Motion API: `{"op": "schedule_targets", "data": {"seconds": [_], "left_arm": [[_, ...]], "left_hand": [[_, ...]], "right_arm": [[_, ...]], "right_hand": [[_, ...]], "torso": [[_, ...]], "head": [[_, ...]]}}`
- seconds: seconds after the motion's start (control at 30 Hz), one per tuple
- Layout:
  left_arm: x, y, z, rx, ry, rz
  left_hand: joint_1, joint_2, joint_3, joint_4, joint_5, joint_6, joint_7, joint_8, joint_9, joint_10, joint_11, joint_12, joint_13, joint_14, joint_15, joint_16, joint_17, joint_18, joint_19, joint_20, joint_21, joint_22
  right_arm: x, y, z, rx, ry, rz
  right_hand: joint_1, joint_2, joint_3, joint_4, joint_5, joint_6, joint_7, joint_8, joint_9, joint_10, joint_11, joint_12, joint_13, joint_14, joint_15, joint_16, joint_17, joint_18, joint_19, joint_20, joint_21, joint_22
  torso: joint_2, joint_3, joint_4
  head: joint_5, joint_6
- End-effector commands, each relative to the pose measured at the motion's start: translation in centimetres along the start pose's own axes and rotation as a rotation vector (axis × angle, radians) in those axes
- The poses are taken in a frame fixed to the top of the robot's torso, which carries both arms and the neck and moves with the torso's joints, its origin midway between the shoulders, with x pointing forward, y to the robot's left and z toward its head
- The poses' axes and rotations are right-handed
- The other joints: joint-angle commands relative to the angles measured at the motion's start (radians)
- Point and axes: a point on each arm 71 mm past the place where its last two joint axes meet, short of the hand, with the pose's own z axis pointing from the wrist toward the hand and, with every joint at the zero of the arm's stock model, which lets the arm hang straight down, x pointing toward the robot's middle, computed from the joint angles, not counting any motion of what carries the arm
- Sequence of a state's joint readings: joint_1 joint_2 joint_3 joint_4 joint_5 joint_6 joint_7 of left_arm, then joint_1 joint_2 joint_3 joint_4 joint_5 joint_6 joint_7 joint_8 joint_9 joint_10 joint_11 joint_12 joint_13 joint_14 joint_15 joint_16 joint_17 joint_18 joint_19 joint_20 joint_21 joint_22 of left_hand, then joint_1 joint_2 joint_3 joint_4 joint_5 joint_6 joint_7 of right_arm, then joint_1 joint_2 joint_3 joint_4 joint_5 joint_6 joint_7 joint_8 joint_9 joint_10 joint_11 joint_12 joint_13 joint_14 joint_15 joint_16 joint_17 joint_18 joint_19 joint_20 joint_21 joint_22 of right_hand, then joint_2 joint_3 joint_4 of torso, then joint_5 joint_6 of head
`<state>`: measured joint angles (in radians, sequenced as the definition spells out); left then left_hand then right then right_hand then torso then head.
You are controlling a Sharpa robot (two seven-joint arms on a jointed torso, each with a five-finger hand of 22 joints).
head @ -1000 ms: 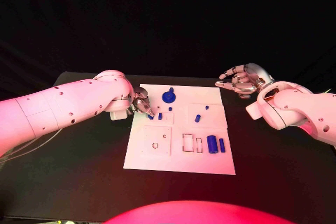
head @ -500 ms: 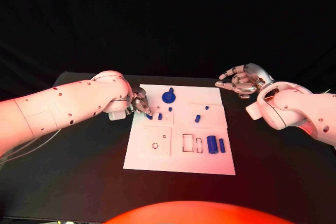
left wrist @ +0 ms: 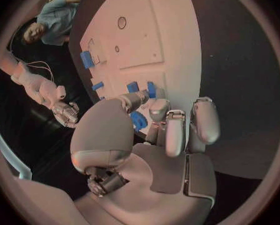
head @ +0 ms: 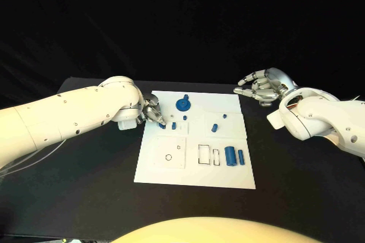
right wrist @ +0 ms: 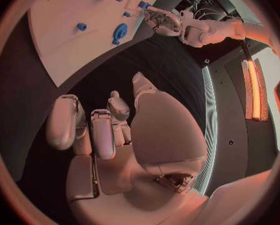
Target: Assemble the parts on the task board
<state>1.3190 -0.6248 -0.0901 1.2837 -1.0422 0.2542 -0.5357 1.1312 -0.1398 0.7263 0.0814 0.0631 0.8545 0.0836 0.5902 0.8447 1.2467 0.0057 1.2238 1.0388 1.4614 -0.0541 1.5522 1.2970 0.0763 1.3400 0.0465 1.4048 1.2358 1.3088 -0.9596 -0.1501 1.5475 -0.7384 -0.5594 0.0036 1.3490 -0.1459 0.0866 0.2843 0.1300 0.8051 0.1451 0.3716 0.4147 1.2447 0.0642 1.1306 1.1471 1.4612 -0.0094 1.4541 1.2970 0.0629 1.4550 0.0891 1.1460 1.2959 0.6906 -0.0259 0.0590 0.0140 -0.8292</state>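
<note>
The white task board (head: 196, 169) sits mid-frame on the black table (head: 91, 201); the left hand (head: 152, 110) is at the board's upper left edge, fingers (left wrist: 137, 99) pinched on a small blue part (left wrist: 138, 120); the right hand (head: 262, 87) hovers off the board's upper right corner, fingers apart, holding nothing; a blue round piece (head: 182, 103) sits just right of the left hand, and 2 blue cylinders (head: 234, 156) lie at the lower right.

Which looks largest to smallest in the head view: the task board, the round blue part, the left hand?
1. task board
2. left hand
3. round blue part
The last two differ clearly in size.
</note>
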Motion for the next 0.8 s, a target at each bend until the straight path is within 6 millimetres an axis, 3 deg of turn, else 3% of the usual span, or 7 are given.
{"op": "schedule_targets", "data": {"seconds": [0.03, 0.8], "left_arm": [[0.27, 0.03, 0.09, -0.003, 0.007, 0.004], [1.16, 0.09, -0.11, 0.015, -0.035, -0.016]], "left_hand": [[0.014, 0.012, 0.162, -0.045, 0.033, 0.026, -0.027, 0.081, 0.129, 0.063, -0.021, 0.014, 0.018, 0.104, -0.014, 0.01, 0.259, -0.004, 0.031, -0.001, 0.016, 0.018], [-0.006, 0.003, 0.171, -0.053, 0.036, 0.037, -0.032, 0.087, 0.131, 0.074, -0.025, 0.017, 0.021, 0.104, -0.017, 0.009, 0.258, -0.008, 0.043, -0.004, 0.024, 0.034]], "right_arm": [[0.06, 0.02, -0.02, -0.003, 0.004, -0.001], [0.0, -0.02, -0.08, -0.003, 0.004, -0.001]], "right_hand": [[-0.01, 0.021, -0.047, 0.003, 0.01, -0.005, -0.002, 0.017, 0.014, -0.013, -0.005, -0.008, -0.007, 0.063, -0.008, -0.016, 0.097, 0.019, -0.007, -0.005, -0.019, 0.052], [-0.01, 0.021, -0.048, 0.003, 0.01, -0.004, -0.002, 0.017, 0.014, -0.011, -0.005, -0.006, -0.005, 0.063, -0.008, -0.016, 0.098, 0.019, -0.006, -0.005, -0.018, 0.052]], "torso": [[0.0, 0.0007, -0.0007], [-0.001, 0.0004, 0.0002]], "head": [[0.0, 0.0], [0.001, 0.002]]}}
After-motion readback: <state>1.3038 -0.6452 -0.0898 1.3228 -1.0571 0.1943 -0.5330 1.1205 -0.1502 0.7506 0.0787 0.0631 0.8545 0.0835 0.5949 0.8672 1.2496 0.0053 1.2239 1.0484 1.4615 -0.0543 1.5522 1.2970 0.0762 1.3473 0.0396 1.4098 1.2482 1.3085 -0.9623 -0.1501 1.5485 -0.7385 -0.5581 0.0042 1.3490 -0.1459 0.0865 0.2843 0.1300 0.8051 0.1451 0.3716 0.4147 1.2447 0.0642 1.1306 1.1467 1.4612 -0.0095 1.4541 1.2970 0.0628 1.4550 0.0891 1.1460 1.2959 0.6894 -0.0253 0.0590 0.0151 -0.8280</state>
